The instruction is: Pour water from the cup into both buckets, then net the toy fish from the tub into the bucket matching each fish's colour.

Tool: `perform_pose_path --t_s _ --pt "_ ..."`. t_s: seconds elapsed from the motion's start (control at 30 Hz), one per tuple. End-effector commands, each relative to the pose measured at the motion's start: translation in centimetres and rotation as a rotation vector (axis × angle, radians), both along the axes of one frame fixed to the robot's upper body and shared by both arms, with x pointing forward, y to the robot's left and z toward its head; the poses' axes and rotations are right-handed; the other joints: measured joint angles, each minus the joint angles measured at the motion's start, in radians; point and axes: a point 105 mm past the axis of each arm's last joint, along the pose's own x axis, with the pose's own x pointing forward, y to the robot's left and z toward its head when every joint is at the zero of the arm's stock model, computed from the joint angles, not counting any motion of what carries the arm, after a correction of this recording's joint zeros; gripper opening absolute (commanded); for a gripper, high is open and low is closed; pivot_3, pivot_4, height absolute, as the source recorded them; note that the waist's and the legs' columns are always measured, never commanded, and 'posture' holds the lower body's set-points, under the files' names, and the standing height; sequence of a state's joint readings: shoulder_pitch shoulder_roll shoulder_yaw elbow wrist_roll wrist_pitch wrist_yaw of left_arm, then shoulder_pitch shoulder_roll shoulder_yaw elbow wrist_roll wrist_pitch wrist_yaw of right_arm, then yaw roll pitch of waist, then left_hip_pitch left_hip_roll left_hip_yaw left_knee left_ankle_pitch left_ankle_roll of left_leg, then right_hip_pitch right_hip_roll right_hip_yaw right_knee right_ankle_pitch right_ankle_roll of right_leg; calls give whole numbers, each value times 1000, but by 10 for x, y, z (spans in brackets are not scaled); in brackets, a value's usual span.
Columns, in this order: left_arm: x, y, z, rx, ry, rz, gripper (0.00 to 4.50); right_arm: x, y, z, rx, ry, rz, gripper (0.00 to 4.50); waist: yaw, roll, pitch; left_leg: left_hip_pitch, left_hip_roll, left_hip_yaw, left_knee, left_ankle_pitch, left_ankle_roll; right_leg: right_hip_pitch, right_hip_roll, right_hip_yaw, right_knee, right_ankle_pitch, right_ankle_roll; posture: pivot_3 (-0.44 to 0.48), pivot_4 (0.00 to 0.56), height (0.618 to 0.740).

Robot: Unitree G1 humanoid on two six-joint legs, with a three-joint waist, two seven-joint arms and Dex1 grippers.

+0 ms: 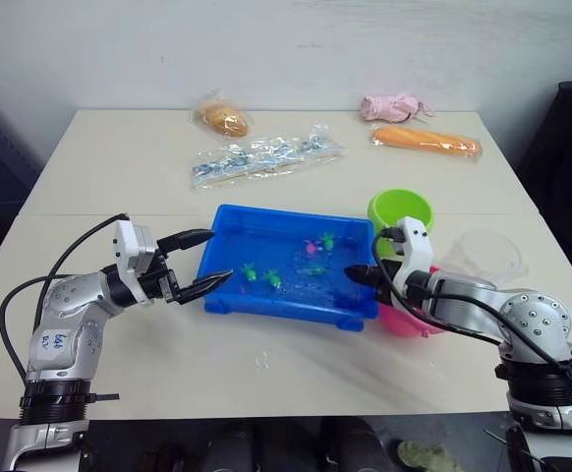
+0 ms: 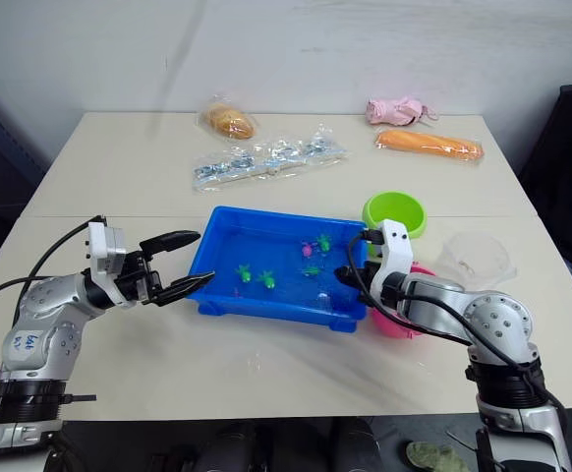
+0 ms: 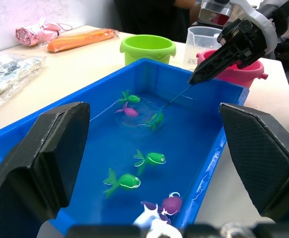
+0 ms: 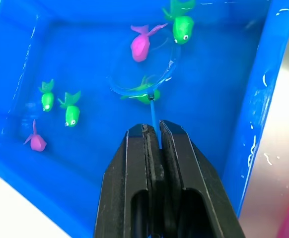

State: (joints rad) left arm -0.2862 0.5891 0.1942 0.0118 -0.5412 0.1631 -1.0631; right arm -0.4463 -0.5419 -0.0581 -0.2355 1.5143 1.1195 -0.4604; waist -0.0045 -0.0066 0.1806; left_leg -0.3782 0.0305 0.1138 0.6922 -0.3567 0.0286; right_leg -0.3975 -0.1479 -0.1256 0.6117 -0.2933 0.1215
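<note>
Right claw [image 4: 153,130]: fingers pressed together on the thin handle of the net [image 4: 143,82], at the tub's 3 o'clock rim. The hoop is dipped in the water, a green fish [image 4: 148,94] lying at its near edge. A pink fish [image 4: 140,44] and another green fish [image 4: 182,26] float just beyond the hoop.

Left claw [image 1: 200,261]: fingers spread wide, holding nothing, hovering just off the tub's 9 o'clock wall.

Tub [image 1: 229,295]: mid-tabletop, holding water. Two green fish [image 4: 59,106] and one pink fish [image 4: 36,143] sit toward the 9 o'clock half.

Green bucket [image 1: 400,211]: at the tub's 2 o'clock corner. Pink bucket [image 3: 245,69]: just beside the tub at 4 o'clock, under the right arm. Cup [image 2: 478,258]: upright at 3 o'clock, just past the pink bucket.

Tabletop [image 1: 99,167], 12 o'clock edge: several packaged items [image 1: 266,155].
</note>
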Motion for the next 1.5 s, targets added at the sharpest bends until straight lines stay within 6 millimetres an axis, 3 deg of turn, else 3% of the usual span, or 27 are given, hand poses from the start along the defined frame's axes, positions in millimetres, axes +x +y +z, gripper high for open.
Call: perform_pose_path --t_s 0.03,0.27,0.7,0.77,0.9,1.13,1.27,1.5 --pt "-2 -2 7 2 -32 -14 4470 -3 12 14 24 -61 57 0 0 0 0 0 0 0 0 0 0 0 0 0 0 0 0 0 150 740" --pt "-2 -4 6 2 -32 -17 4470 -10 20 28 22 -138 125 0 0 0 0 0 0 0 0 0 0 0 0 0 0 0 0 0 150 740" --pt "0 -7 6 6 -30 -48 4470 -40 6 45 20 -212 283 0 3 0 0 -1 0 -1 -1 0 0 -1 0 -1 -2 0 0 0 150 740" --pt "-1 -10 7 4 -34 -69 4470 -52 4 58 54 -305 317 0 7 0 0 -2 0 -1 -2 0 0 -1 0 -2 -3 0 0 0 150 740" --pt "-4 -17 9 14 -36 -131 4470 -83 0 64 54 -420 395 0 14 0 0 -6 -1 -4 -2 0 0 -1 0 -4 -7 1 2 0 150 740" --pt "-3 -45 20 -19 -55 -251 4470 -94 -29 66 -28 -543 264 0 28 0 0 -7 -2 -4 1 0 1 -1 1 -4 -9 3 6 0 150 740" --pt "-4 -64 25 -30 -55 -342 4470 -105 -42 79 -28 -603 205 0 31 0 0 -8 -2 -5 1 1 2 0 1 -4 -8 4 6 0 150 740" --pt "-2 -82 37 -48 -83 -449 4470 -141 -79 99 -138 -692 70 0 36 0 0 -8 -3 -6 1 1 2 2 3 -4 -10 4 6 0 150 740"
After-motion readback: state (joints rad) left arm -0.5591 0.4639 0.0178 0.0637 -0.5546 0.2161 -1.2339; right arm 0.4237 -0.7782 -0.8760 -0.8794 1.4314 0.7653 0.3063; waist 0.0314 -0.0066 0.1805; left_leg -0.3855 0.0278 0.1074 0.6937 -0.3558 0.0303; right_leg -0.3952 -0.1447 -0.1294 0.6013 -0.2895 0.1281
